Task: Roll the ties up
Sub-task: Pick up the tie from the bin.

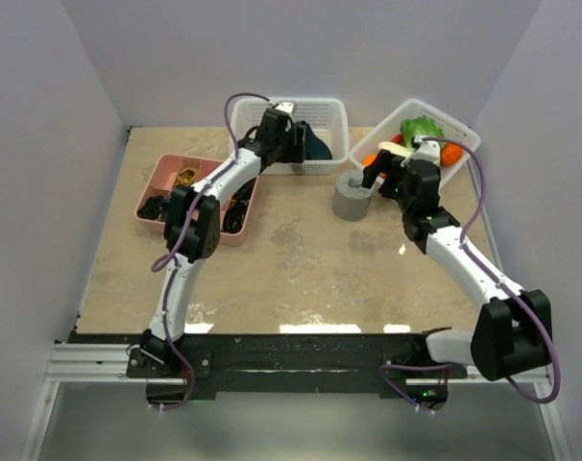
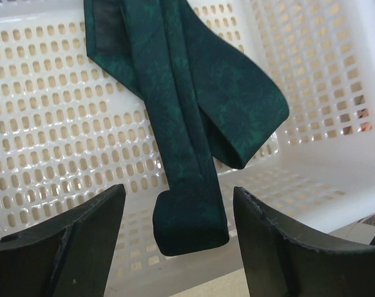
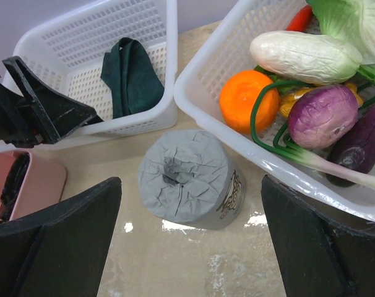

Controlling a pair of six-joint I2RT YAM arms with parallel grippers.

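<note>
tie end lies at basket wall inside spread left gripper; right gripper gapes.

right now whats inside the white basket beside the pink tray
A dark green tie, folded over itself in the basket. The mesh that shows around it is bare; anything under its folds is covered.
</note>
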